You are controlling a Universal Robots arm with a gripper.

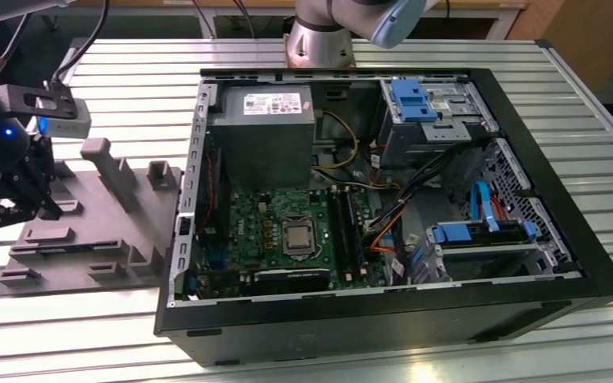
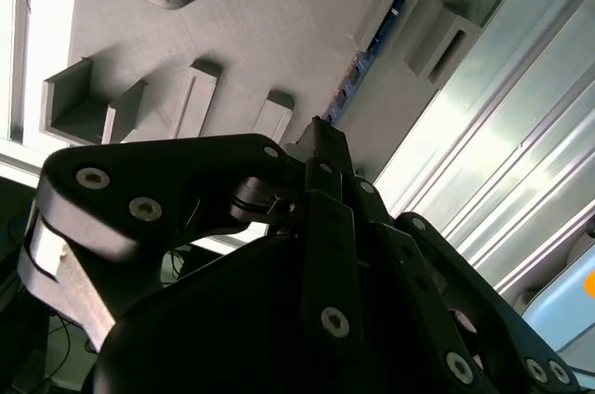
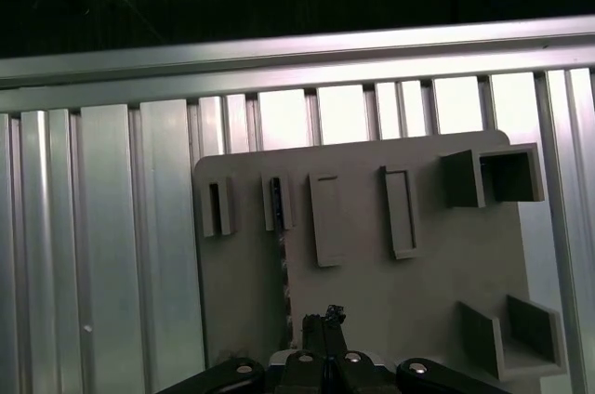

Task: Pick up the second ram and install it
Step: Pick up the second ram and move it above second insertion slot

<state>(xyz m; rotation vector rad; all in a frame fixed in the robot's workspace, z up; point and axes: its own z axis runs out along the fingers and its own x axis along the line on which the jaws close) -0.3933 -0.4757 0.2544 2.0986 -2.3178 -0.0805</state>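
Second ram (image 2: 358,67), your long, narrow dark memory stick, sits in a narrow slot just beside the jaw tips, not between them. The slatted aluminium table (image 1: 73,335) spreads below the jaws. Well away from them stands the open black computer case (image 1: 392,319). Right under the jaws you have the grey plastic tray with upright posts (image 1: 83,231). The black gripper (image 2: 319,126) hangs above it, jaws clenched together on nothing.
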